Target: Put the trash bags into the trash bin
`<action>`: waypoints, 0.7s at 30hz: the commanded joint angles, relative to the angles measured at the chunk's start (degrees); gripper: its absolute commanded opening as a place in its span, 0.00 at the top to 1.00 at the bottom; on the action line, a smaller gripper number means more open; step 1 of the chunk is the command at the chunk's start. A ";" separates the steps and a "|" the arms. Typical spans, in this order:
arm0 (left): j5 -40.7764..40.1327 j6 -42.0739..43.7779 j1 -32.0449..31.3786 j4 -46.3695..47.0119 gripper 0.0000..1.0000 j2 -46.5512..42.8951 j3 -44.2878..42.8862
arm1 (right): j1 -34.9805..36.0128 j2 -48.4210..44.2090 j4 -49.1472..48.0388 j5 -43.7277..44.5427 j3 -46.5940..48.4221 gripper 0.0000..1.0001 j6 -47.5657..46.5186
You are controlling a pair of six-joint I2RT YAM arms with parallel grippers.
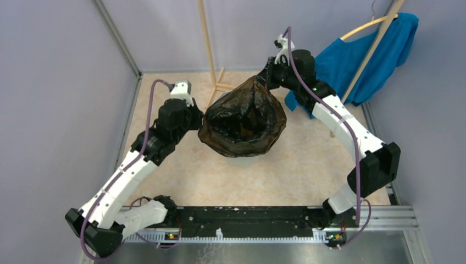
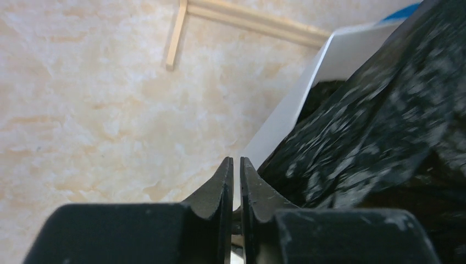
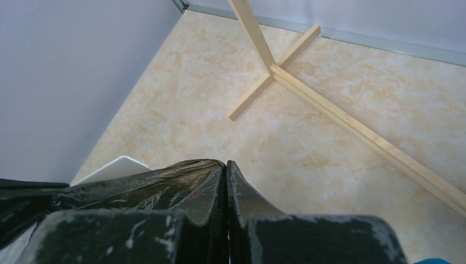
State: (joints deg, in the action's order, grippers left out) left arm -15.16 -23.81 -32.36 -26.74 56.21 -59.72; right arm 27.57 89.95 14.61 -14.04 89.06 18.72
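Observation:
The black trash bag [image 1: 242,118] is stretched open over the white trash bin [image 1: 242,160], which shows only as a pale wall below it. My left gripper [image 1: 199,122] is at the bag's left edge, its jaws closed to a thin slit, the bag [image 2: 373,110] running off its right finger beside the bin rim [image 2: 308,93]. My right gripper [image 1: 267,81] is shut on the bag's far right corner. In the right wrist view the film [image 3: 137,184] is pinched at the gripper [image 3: 226,164], above a bin corner [image 3: 115,168].
A wooden stand [image 1: 220,85] rises just behind the bin, its crossed base on the floor [image 3: 291,77]. A blue cloth garment [image 1: 357,60] hangs on a hanger at the back right. Grey walls close in the left and back.

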 commanded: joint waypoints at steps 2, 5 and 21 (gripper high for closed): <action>-5.06 2.71 1.03 -11.90 0.66 2.10 -16.17 | -0.60 0.24 -3.93 -0.49 1.80 1.00 1.86; -4.15 -0.18 1.58 -20.58 0.40 4.84 -23.06 | -1.16 2.02 -2.95 -1.69 4.63 1.00 6.39; 10.48 -4.66 2.04 -11.67 0.05 -19.64 4.59 | -2.24 4.18 2.61 -10.89 8.03 1.00 7.61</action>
State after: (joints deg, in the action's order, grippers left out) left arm -3.42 -27.57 -30.52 -43.33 41.95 -56.58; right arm 26.55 96.51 18.81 -22.06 98.56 26.09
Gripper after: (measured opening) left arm 0.939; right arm 0.003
